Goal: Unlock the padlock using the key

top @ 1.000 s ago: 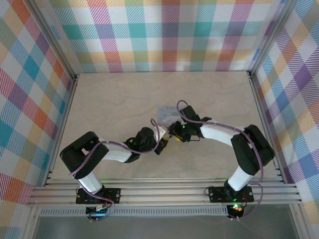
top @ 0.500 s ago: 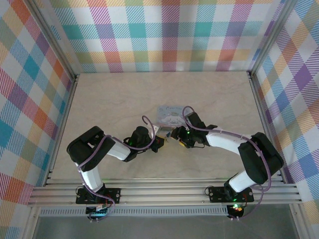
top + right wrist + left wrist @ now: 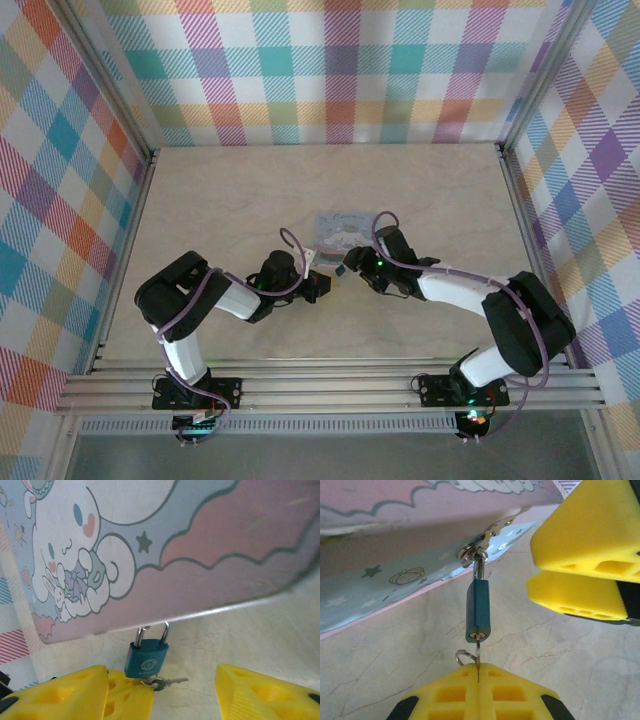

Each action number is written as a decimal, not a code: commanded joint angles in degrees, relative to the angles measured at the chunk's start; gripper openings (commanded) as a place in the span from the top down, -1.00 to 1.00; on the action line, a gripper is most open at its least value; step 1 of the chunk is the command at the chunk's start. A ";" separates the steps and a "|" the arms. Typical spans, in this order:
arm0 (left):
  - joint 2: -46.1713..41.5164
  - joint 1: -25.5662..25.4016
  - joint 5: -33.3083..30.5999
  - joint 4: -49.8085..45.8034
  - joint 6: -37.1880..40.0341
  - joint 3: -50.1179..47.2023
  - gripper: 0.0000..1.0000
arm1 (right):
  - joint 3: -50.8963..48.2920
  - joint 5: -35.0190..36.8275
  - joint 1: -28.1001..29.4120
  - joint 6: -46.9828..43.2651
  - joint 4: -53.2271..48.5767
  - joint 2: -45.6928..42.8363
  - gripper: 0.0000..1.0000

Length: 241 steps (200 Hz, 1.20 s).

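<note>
Right gripper has crept right since a second ago. Nearest, the left gripper is pinched tight on the key, blade in the padlock. Right gripper's jaws stand partway apart, holding nothing. Padlock hangs from the hasp on the near side of the cartoon tin box, mid-table.

place: robot lab test cell | evidence: aluminium frame rails, plaid backdrop walls
</note>
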 commanded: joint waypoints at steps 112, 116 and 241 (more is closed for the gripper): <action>4.59 1.75 6.80 10.06 -10.06 2.36 1.00 | 1.34 2.80 2.58 2.68 8.13 7.62 -0.11; 4.52 1.76 6.83 10.06 -10.01 2.22 1.00 | 1.47 2.80 2.61 2.71 8.17 7.70 -0.09; 4.40 1.88 8.75 9.00 -10.43 3.28 1.00 | 1.22 2.02 3.06 1.21 10.69 9.03 0.18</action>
